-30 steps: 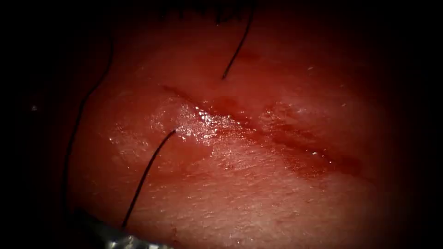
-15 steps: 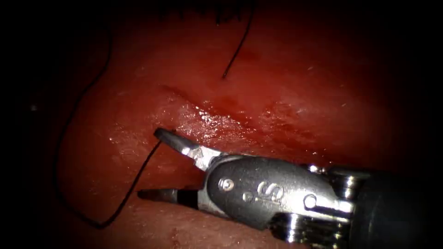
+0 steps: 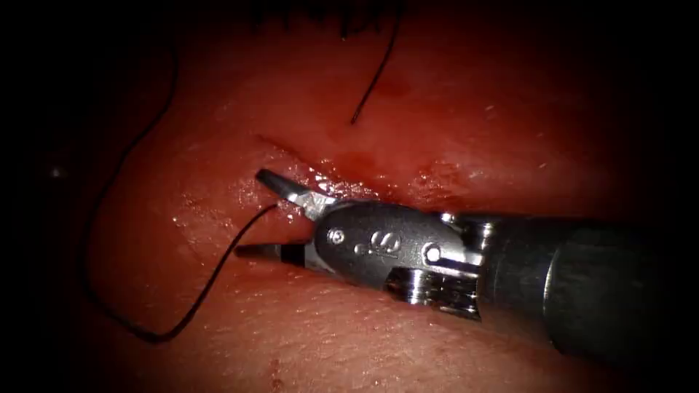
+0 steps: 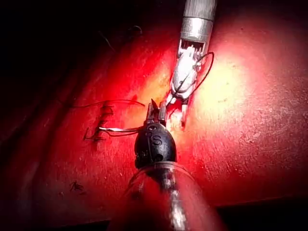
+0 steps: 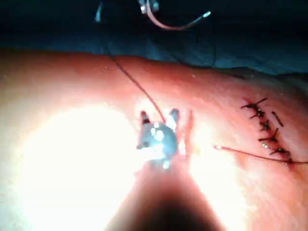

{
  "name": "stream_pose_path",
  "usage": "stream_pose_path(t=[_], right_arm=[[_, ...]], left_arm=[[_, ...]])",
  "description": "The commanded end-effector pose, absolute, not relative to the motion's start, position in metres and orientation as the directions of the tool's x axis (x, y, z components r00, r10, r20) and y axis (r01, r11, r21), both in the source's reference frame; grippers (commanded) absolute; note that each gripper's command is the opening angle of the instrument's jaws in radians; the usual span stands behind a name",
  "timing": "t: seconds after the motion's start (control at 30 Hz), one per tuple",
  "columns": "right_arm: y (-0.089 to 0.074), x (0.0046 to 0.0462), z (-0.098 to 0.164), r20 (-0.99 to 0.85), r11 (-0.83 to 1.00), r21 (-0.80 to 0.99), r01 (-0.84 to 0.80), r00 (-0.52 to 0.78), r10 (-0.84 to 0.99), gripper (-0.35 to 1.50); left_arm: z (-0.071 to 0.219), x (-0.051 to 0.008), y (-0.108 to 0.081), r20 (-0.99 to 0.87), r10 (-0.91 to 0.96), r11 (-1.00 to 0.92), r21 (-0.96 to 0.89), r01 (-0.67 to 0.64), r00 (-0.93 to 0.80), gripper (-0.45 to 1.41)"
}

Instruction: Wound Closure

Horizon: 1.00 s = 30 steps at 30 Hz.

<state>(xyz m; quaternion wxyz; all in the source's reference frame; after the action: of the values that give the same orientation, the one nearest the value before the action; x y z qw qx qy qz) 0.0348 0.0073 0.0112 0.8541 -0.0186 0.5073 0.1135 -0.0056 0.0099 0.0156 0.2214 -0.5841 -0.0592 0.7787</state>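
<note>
Right tool (image 3: 251, 211): jaws spread wide, grasping nothing, tips pointing to the endoscope view's left; long axis nearly level, shaft entering from the right and lying over the cut (image 3: 328, 161). Both tips rest close over the tissue (image 3: 328, 335) on the left side of the cut, one on either side of the spot where the thread (image 3: 218, 276) comes out of the surface. Thread: runs down and left from that spot, bends in a loop, then climbs the dark left margin. Second strand (image 3: 375, 73): short, enters the tissue right of the cut, leads up toward the stitches (image 5: 264, 126). Left tool (image 4: 155, 109): jaws clenched on the needle (image 5: 173, 25) near one end. Needle: clear of the tissue, beyond its far edge in the right wrist view, long axis crosswise to the right tool's shaft, bow toward the tissue, free tip aimed to the stitched side.
</note>
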Motion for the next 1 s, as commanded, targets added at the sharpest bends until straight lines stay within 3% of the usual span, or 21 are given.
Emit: stream_pose_path(t=[0.03,0.07,0.4,1.0], right_arm=[[0.007,0.0346,0.012,-0.868,0.974,0.083,-0.212,0.464,0.175,0.05],[0.007,0.0342,0.012,-0.867,0.975,0.085,-0.205,0.467,0.174,-0.35],[0.005,0.0304,0.007,-0.838,0.968,0.086,-0.235,0.509,0.198,-0.35],[-0.009,0.0337,-0.012,-0.838,0.993,0.077,-0.094,0.534,0.116,-0.35]], left_arm=[[0.016,-0.0062,0.01,-0.883,0.415,-0.894,-0.352,-0.276,-0.219,-0.45],[0.016,-0.0061,0.01,-0.883,0.415,-0.894,-0.352,-0.276,-0.219,-0.45],[0.017,-0.0057,0.01,-0.883,0.417,-0.894,-0.355,-0.272,-0.217,-0.45],[0.018,-0.0048,0.01,-0.878,0.416,-0.896,-0.35,-0.275,-0.236,-0.45]])
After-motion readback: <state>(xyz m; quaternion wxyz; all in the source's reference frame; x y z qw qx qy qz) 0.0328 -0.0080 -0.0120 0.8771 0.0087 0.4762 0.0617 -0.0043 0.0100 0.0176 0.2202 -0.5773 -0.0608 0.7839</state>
